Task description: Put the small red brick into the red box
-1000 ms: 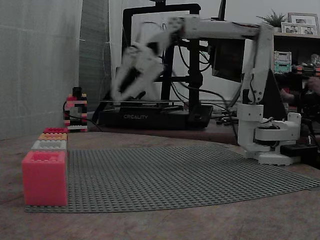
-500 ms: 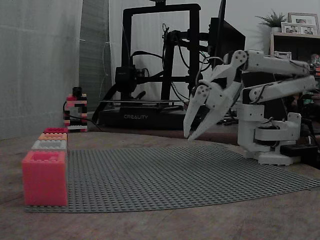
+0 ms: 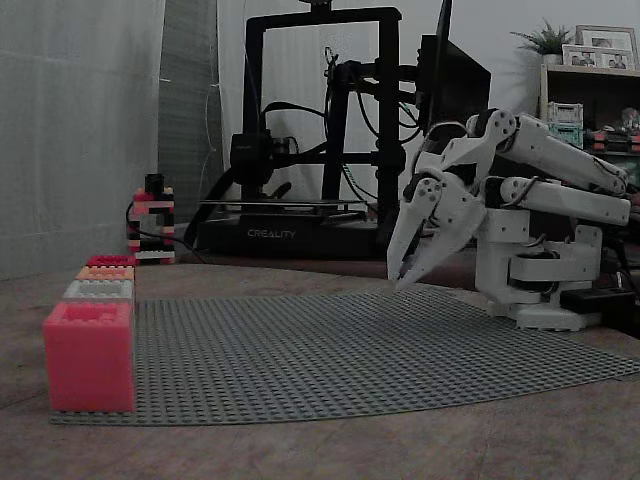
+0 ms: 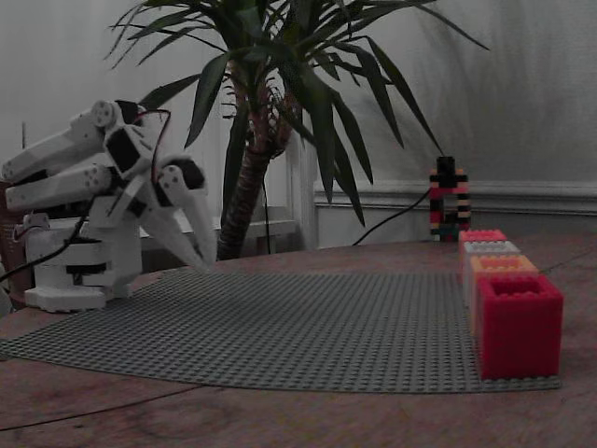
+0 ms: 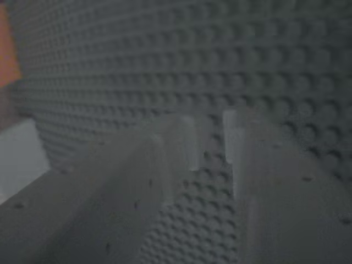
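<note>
A tall red box (image 3: 88, 355) (image 4: 519, 322) with an open top stands on the corner of the grey studded baseplate (image 3: 380, 350) (image 4: 280, 327). Behind it runs a row of equally tall boxes: white (image 3: 98, 290), orange (image 3: 105, 272) and another red one (image 3: 110, 260) (image 4: 482, 236). My white gripper (image 3: 400, 277) (image 4: 203, 261) hangs folded back close to the arm's base, tips pointing down just above the plate. In the wrist view the gripper (image 5: 209, 137) is shut, with only studs showing between its fingers.
A black-and-red brick tower (image 3: 152, 225) (image 4: 449, 201) stands off the plate behind the row. A 3D printer (image 3: 310, 130) sits at the back in one fixed view, a potted plant (image 4: 270, 112) in the other. The arm's base (image 3: 540, 280) is beside the plate.
One second ago the arm reached out high toward the left side. It has since swung back and folded down near its base, with the gripper lowered over the plate.
</note>
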Available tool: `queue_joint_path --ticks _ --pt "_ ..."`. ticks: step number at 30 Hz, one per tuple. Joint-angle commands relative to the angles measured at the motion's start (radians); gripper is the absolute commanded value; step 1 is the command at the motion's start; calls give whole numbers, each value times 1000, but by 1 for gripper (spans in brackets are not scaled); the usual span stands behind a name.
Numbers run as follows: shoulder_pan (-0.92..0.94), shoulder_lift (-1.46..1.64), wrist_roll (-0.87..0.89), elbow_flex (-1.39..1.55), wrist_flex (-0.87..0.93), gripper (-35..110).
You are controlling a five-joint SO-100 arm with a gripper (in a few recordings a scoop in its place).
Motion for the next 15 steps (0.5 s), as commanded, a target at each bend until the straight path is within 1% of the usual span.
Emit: queue_joint_path --ticks 1,15 --pt "-17 17 -2 -8 14 0" --pt "-86 15 52 -2 12 0"
